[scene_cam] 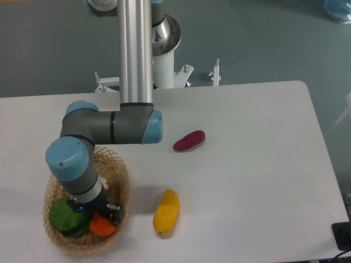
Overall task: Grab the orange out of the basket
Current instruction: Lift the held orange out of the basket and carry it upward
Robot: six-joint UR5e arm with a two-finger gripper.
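Down at front-left of counter point(247, 164): basket point(122, 183) holds orange point(101, 226), half covered by end effector point(107, 215). No readable writing anywhere. End effector sits right over orange; fingers masked by wrist, can't tell open or closed. Green item point(66, 219) beside orange in basket, partly under arm. Basket near counter's front edge. Yellow fruit point(166, 212) just right of basket; purple vegetable point(189, 140) farther back; right half of counter bare.
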